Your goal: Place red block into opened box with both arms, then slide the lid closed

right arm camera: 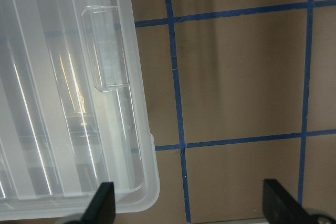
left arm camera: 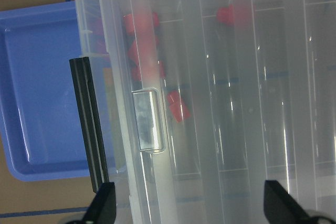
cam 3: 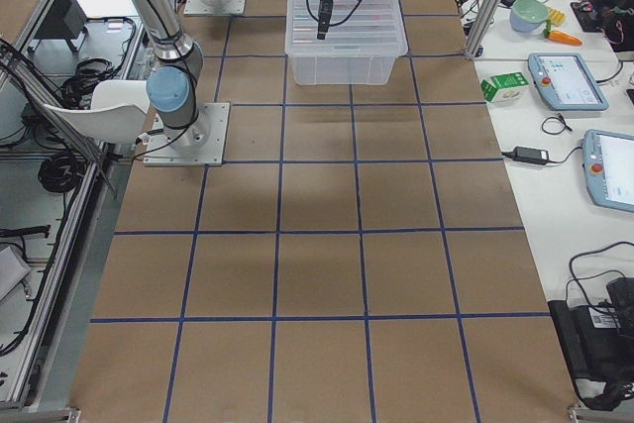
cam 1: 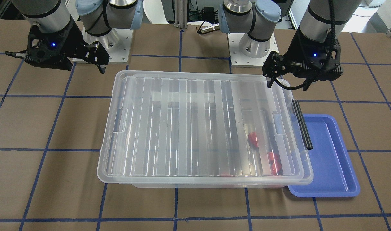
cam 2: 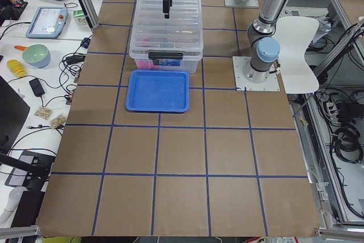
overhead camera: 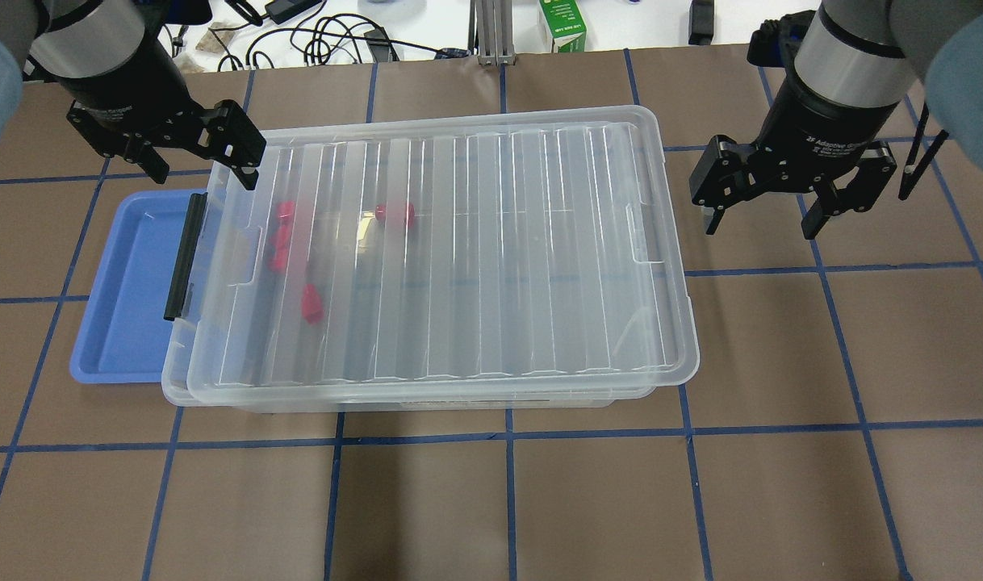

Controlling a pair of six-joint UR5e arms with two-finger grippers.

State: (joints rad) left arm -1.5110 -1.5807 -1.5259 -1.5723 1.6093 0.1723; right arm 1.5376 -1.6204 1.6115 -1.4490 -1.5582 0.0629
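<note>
Nearest the left wrist camera lay the lid (left arm camera: 236, 103), ribbed and clear. It rested on the box (overhead camera: 173, 389) but sat offset toward the robot's right, so the box's rim showed bare at the tray end. Several red blocks (overhead camera: 395, 214) were visible through it, most of them clustered at that end. The left gripper (overhead camera: 205, 173) hovered above that corner with its fingers apart. The right gripper (overhead camera: 759, 219) hung beside the overhanging end, also spread and empty, clear of the lid. A push on the overhang could probably shove the light box against the blue tray (overhead camera: 124, 290) rather than slide the lid. The lid could also catch on the black latch bar (overhead camera: 183, 257) and settle skewed.
</note>
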